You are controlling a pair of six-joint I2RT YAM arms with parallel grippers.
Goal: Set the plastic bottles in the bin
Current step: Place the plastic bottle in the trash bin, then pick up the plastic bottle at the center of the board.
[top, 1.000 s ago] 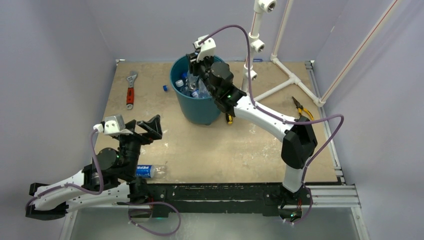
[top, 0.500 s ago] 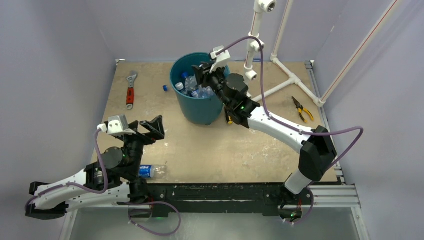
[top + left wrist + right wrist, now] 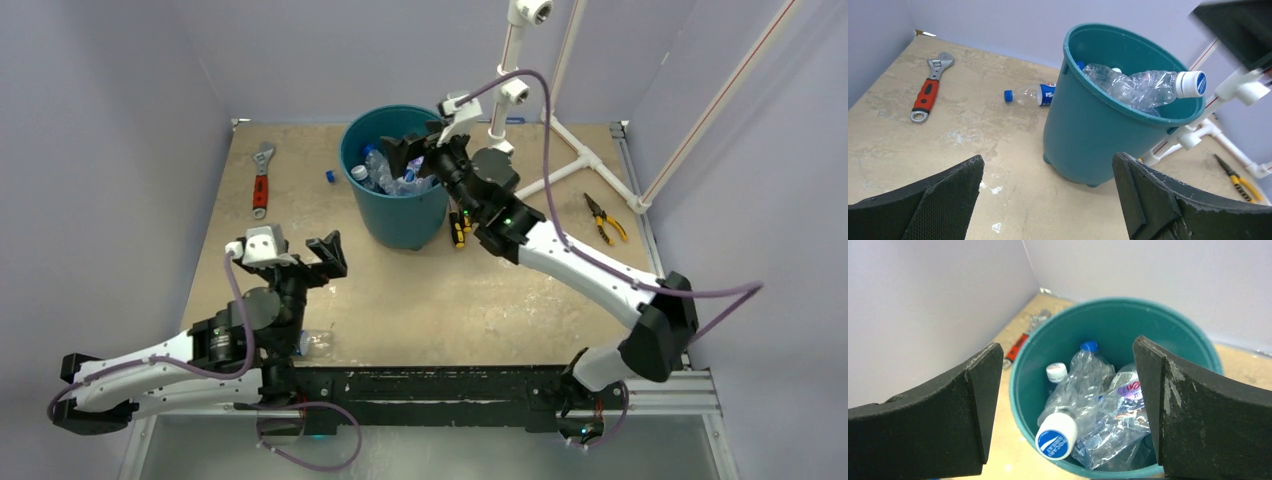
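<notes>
The teal bin (image 3: 400,222) stands at the middle back of the table with several crumpled clear plastic bottles (image 3: 393,176) inside. In the right wrist view a white-and-blue-capped bottle (image 3: 1068,425) lies on top of the pile, against the rim (image 3: 1017,390). My right gripper (image 3: 415,160) hovers open over the bin's right rim, nothing between its fingers (image 3: 973,405). A blue-capped bottle (image 3: 1030,94) lies on the table left of the bin (image 3: 1088,135). Another bottle (image 3: 316,343) lies by the near edge, beside my left arm. My left gripper (image 3: 322,258) is open and empty, facing the bin.
A red-handled wrench (image 3: 262,182) lies at the back left. Yellow-and-black screwdrivers (image 3: 458,228) rest at the bin's right foot. Pliers (image 3: 603,215) lie at the right. A white pipe frame (image 3: 560,140) stands behind and right of the bin.
My right gripper has opened over the bin and drawn back to the right; the bottle it carried now lies in the bin. My left arm has shifted slightly rightward toward the bin.
</notes>
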